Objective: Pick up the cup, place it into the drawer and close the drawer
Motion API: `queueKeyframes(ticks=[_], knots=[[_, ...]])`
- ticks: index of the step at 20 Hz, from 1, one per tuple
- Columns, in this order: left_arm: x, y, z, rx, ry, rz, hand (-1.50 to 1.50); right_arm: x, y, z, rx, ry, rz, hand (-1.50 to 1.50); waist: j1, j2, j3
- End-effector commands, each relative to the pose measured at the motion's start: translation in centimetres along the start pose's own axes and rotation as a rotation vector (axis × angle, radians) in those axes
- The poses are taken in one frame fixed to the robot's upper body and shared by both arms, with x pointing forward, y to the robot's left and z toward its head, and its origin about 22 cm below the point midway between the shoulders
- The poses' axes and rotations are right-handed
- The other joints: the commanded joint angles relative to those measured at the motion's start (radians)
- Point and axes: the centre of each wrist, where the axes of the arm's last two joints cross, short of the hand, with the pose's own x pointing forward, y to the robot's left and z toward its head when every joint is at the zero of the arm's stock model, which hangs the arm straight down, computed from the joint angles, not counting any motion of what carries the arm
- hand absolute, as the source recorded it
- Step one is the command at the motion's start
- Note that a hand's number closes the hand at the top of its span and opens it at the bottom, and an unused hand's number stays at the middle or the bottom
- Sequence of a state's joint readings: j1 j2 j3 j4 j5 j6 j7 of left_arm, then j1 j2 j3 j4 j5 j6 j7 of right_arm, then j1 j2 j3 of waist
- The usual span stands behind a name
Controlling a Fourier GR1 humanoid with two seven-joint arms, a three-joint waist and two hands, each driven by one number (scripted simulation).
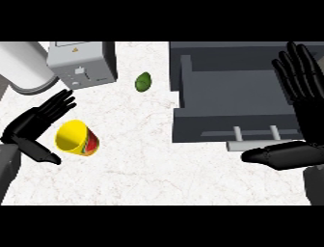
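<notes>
A white, faintly veined counter [143,164] is filling most of what I am seeing, with darker floor showing past its left edge. On its right side a dark grey drawer [229,91] is standing pulled open, its pale bar handle [254,143] facing the near edge. At the far left a big white cylinder [19,65] is standing upright at the counter's corner, and just beside it a grey toaster [83,65] is sitting upright. A small green fruit-like thing [143,81] is lying between the toaster and the drawer.

The right hand [314,116] is hanging over the drawer's right side, fingers straight and spread, thumb pointing left near the handle. The left hand [36,125] is hovering at the counter's left, fingers relaxed and holding nothing.

The cup [77,138], yellow with a red and green band, is standing upright on the counter, just beside the left hand, between its fingers and thumb, well apart from the drawer.
</notes>
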State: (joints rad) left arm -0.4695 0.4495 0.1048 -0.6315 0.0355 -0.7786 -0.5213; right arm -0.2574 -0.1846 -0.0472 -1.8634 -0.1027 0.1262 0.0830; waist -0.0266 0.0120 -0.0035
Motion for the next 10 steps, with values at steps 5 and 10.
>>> queueKeyframes(ticks=[5,10], knots=[[-3.1,-1.2,-0.4,-0.067,-0.064,0.018,-1.50,-0.4,-0.4,-0.1,-0.020,-0.001,-0.010,-1.50,-0.013,0.004,-0.001],[-4.7,-1.4,1.7,-0.041,-0.079,0.009,-1.50,0.5,-1.4,-0.3,0.019,-0.007,0.005,-1.50,-0.024,0.008,-0.004]])
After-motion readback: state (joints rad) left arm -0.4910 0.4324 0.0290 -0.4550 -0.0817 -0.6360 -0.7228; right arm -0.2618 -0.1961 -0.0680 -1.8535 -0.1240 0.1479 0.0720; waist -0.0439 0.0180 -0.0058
